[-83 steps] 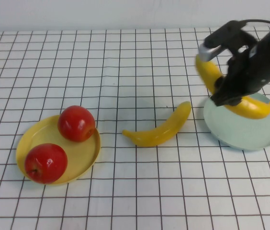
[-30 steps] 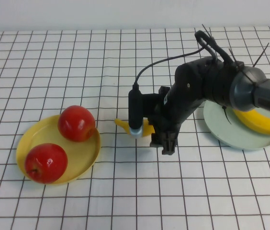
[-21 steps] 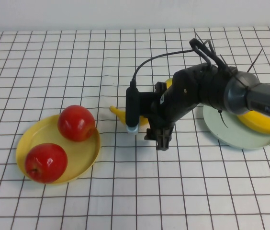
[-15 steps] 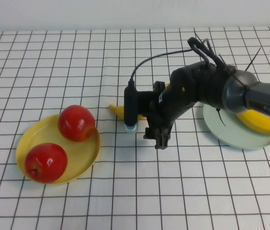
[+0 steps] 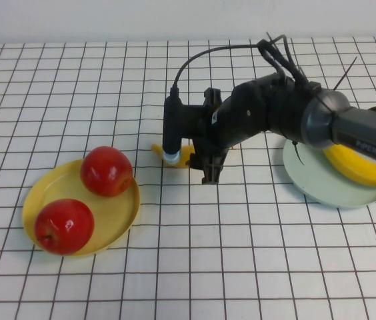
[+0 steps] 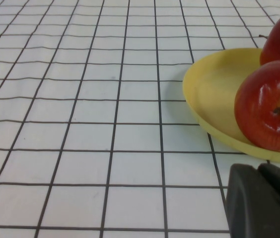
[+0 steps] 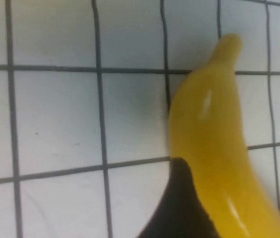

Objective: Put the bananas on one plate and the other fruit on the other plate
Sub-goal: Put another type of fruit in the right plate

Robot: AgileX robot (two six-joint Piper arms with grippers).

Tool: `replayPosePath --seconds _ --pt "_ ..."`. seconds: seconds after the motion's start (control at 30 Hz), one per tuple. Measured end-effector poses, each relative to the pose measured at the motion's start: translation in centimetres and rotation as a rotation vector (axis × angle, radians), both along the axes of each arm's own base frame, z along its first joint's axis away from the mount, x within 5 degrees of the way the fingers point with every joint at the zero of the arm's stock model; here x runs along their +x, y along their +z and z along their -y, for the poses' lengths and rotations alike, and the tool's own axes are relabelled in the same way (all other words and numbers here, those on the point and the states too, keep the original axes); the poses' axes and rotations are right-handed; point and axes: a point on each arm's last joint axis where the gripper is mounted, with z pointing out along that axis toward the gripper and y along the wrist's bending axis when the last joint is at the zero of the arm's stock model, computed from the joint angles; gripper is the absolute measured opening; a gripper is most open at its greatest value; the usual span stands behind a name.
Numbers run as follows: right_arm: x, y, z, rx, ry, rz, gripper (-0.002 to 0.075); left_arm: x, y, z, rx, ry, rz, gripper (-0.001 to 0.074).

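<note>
Counter [image 5: 195, 267] cloth, white and ruled with a dark grid, is seen across the whole high view, and a plain pale wall [image 5: 108, 20] is met at its far edge.

Nearest, at about eight o'clock from the middle of the counter, the yellow plate [image 5: 118, 217] is found with both red apples on it: the nearer apple [image 5: 64, 227] toward the near rim and the farther apple [image 5: 107, 171] at the far rim. The left gripper [image 6: 261, 203] is not shown in the high view; in its wrist view it is seen as a dark shape low over the cloth just beside the yellow plate's rim, its jaws pressed together with nothing between them.

At the middle of the counter the right gripper [image 5: 189, 160] is lowered over the loose banana [image 5: 175, 155], which is lying on the cloth. Its jaws are spread wide on either side of the banana, and one dark fingertip [image 7: 179, 208] is shown against the banana's side in the right wrist view; the fruit is not yet gripped. Most of this banana is hidden by the arm [image 5: 275, 117], which is reached in from three o'clock.

At three o'clock the grey-green plate [image 5: 321, 190] is partly covered by that arm, and the second banana [image 5: 361, 167] is lying on its right part.
</note>
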Motion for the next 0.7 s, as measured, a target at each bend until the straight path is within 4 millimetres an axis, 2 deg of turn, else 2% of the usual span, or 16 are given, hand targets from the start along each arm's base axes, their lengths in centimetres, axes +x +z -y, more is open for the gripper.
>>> replayPosePath --seconds 0.17,0.23,0.37,0.5,0.7 --pt "0.8 -2.6 0.0 -0.032 -0.002 -0.008 0.0449 0.0 0.0 0.0 0.0 0.0 0.0 -0.0004" --pt "1.0 -2.9 0.0 -0.029 -0.004 0.005 0.0447 0.0 0.0 0.0 0.0 0.0 0.0 -0.0004" --pt "1.3 -3.1 0.1 -0.024 -0.011 0.01 0.0422 0.0 0.0 0.0 0.0 0.0 0.0 -0.0004" --pt "1.4 -3.1 0.1 -0.014 -0.018 -0.001 0.0358 0.0 0.0 0.0 0.0 0.0 0.0 -0.0004" --pt "1.0 -2.5 0.1 0.041 -0.056 -0.063 0.0352 0.0 0.0 0.0 0.0 0.0 0.0 -0.0004"
